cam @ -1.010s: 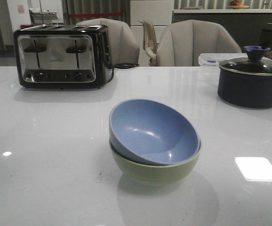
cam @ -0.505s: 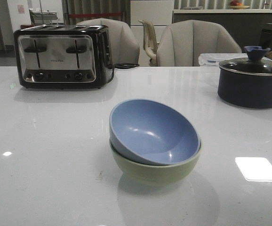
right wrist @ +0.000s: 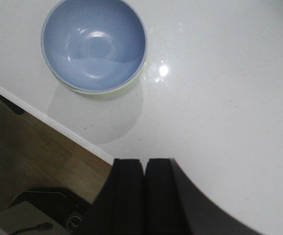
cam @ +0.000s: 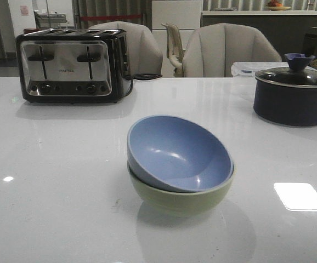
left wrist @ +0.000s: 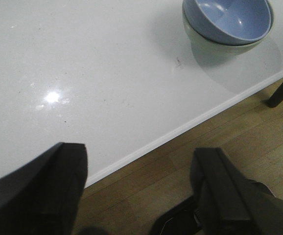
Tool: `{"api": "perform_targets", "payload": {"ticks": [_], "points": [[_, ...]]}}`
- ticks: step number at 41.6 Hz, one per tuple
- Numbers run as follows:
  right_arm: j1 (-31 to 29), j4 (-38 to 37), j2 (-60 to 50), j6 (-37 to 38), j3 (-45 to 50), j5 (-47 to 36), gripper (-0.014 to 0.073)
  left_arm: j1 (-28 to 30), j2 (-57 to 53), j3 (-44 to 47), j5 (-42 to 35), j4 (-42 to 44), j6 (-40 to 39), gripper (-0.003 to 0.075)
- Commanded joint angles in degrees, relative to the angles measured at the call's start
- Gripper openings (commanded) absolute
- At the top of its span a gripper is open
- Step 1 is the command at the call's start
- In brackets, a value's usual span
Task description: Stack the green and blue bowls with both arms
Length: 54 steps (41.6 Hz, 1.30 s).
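Observation:
The dusty blue bowl (cam: 177,152) sits tilted inside the pale green bowl (cam: 175,198) near the table's front middle. The stack also shows in the left wrist view, blue bowl (left wrist: 229,19) over green bowl (left wrist: 215,45), and in the right wrist view, blue bowl (right wrist: 93,43) with a sliver of green bowl (right wrist: 124,88). My left gripper (left wrist: 139,161) is open and empty, over the table's front edge, well away from the bowls. My right gripper (right wrist: 144,169) is shut and empty, also back at the table's edge. Neither arm shows in the front view.
A chrome and black toaster (cam: 71,66) stands at the back left. A dark lidded pot (cam: 293,93) stands at the back right. Chairs (cam: 230,49) stand behind the white table (cam: 54,181). Wood floor (left wrist: 180,166) lies past the front edge.

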Motion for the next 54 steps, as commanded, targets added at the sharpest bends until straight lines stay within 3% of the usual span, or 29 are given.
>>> {"api": "perform_targets", "payload": {"ticks": [1,12,28,33,44,54], "points": [[0.05,-0.26,-0.09,-0.6,-1.53,-3.19,0.0034,-0.37,0.14,-1.6,-4.2,-0.36,-0.58,0.0342],[0.05,-0.26,-0.09,-0.6,-1.53,-3.19,0.0034,-0.37,0.14,-1.6,-3.72,-0.36,-0.58,0.0096],[0.05,-0.26,-0.09,-0.6,-1.53,-3.19,0.0034,1.42,-4.26,-1.32,-4.38,1.74,-0.47,0.0102],[0.05,-0.26,-0.09,-0.6,-1.53,-3.19,0.0034,7.96,-10.26,1.92,-10.22,2.9,-0.47,0.0102],[0.05,-0.26,-0.09,-0.6,-1.53,-3.19,0.0034,22.13,-24.11,19.57,-34.15,2.94,-0.39,0.0102],[0.05,-0.26,-0.09,-0.6,-1.53,-3.19,0.0034,26.0,-31.18,33.1,-49.86,2.34,-0.39,0.0102]]}}
